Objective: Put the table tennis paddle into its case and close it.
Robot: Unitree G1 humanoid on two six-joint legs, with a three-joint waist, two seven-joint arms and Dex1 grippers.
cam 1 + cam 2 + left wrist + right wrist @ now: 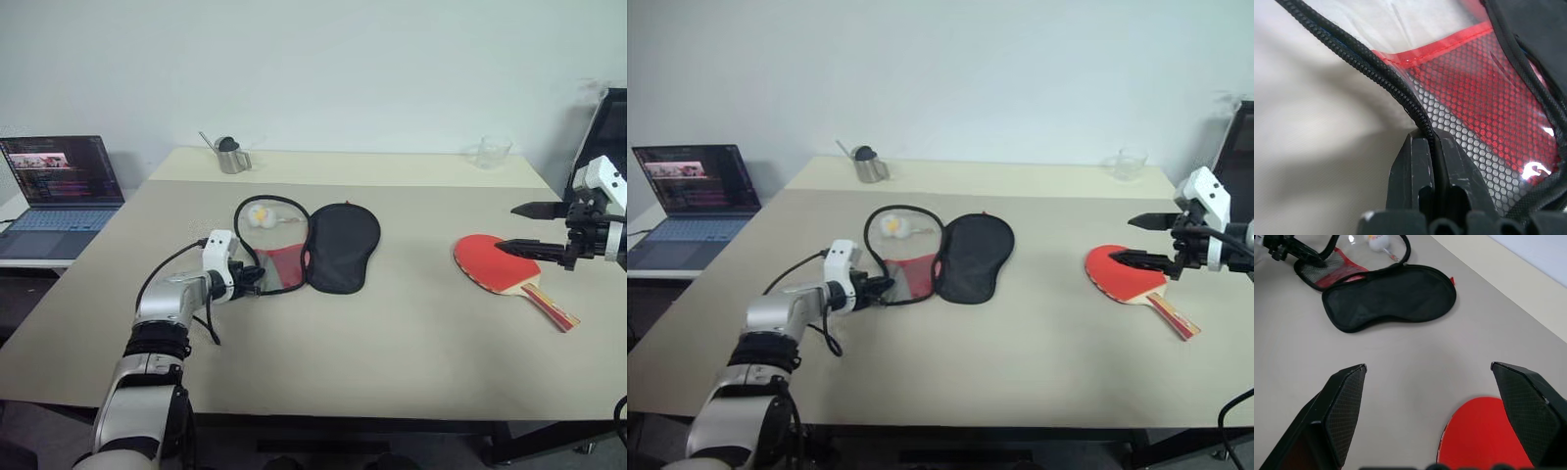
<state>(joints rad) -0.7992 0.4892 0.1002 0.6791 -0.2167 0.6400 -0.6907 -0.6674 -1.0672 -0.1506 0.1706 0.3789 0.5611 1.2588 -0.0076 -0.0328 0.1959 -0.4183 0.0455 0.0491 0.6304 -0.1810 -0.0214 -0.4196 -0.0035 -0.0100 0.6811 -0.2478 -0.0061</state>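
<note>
Case (338, 245) mid-table (411, 343), paddle (495, 262) well right, laptop (59, 191) far left

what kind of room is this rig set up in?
Looks like an office or lab room, not a home: a plain beige table against a bare white wall, an open laptop on a side desk, and a metal cup and a clear glass at the table's far edge.

Probably an office: laptop (61, 196), plain table (411, 333).
</note>
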